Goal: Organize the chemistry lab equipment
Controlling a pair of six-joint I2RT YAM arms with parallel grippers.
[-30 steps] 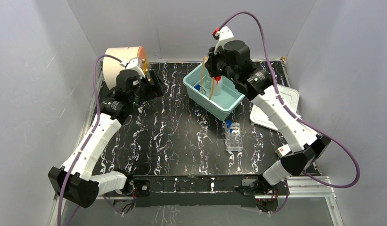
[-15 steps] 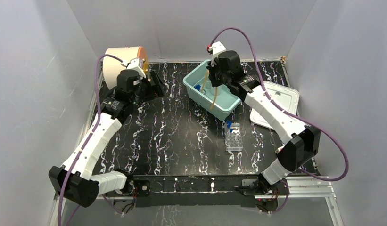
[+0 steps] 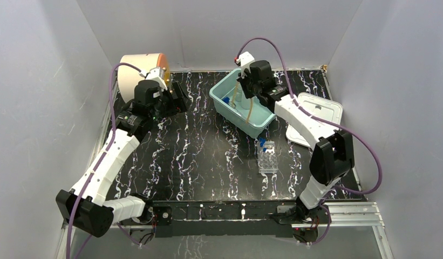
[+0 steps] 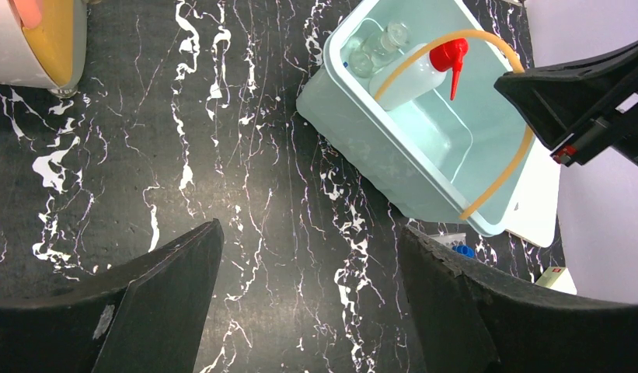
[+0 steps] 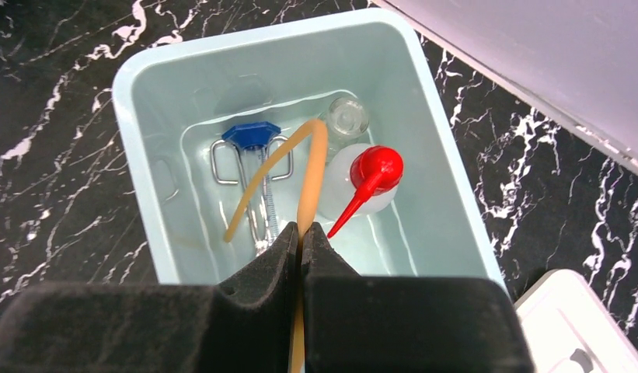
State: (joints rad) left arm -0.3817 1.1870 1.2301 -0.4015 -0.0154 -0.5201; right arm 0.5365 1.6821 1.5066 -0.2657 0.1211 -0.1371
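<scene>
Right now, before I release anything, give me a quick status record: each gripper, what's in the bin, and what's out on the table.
right gripper: shut on the yellowish tubing, above the teal bin
tubing: arches from the grip down into the bin
in bin: white squeeze bottle with red nozzle, clear glass vial, blue-capped tube
left gripper: open, empty, over bare table left of the bin
on table: clear tube rack on the bin's near side; white lid to its right
</scene>
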